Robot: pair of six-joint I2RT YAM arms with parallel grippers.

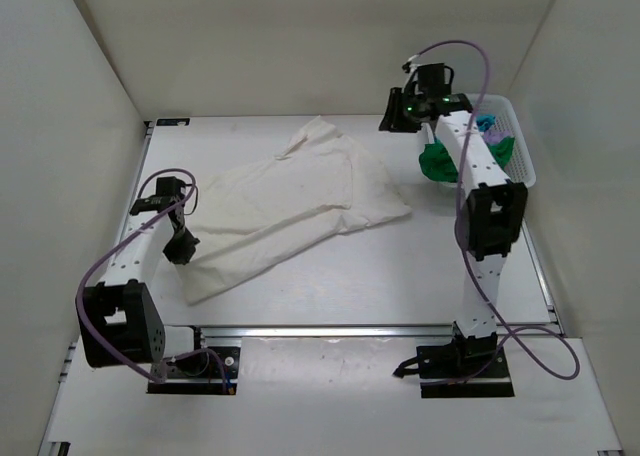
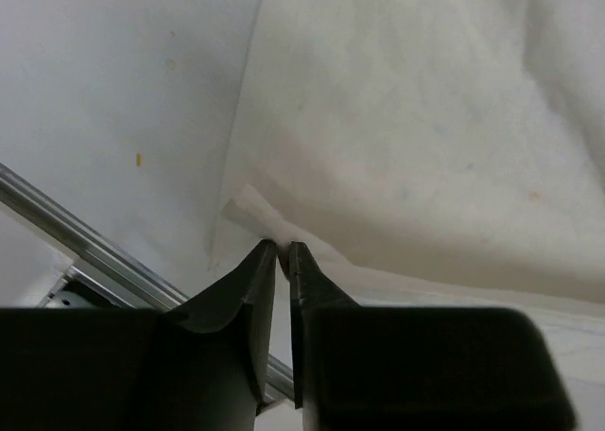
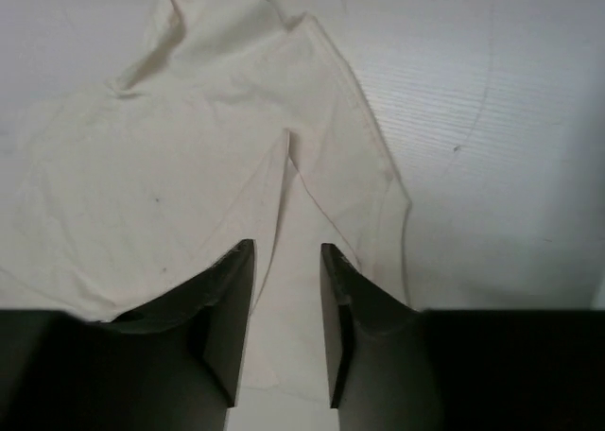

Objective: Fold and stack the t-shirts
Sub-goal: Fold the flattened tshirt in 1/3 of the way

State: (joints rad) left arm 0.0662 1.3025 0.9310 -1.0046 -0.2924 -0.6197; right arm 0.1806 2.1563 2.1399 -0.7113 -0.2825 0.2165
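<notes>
Two arm bases sit at the near edge, at 7 and 5 o'clock in the overhead view, and each arm carries one purple cable (image 1: 547, 353).

There are two pincers. The left gripper (image 2: 283, 249), at 8 o'clock, hangs over the near-left edge of the cream-white t-shirt (image 1: 300, 201). Its jaws are narrow, with only a slit between them. The hem lies right at the tips, and I cannot tell whether any cloth is nipped. The right gripper (image 3: 286, 256), at 1 o'clock, stands with its jaws well apart and nothing between them, above the far-right part of the same shirt.

Four colours of cloth show. The cream-white shirt lies spread and wrinkled across the middle of the table (image 1: 330, 291). The other three are at 2 o'clock, in the one white lattice basket (image 1: 527, 166): a green t-shirt (image 1: 436, 163) spilling over its left rim, a turquoise t-shirt (image 1: 484, 123) at its far end, and a scrap of lilac t-shirt (image 1: 497, 133) just beside that.

The tabletop is white, with a few small specks and a metal rail (image 1: 340, 331) along its near side. Plain white walls (image 1: 300, 36) enclose it at 9, 12 and 3 o'clock.
</notes>
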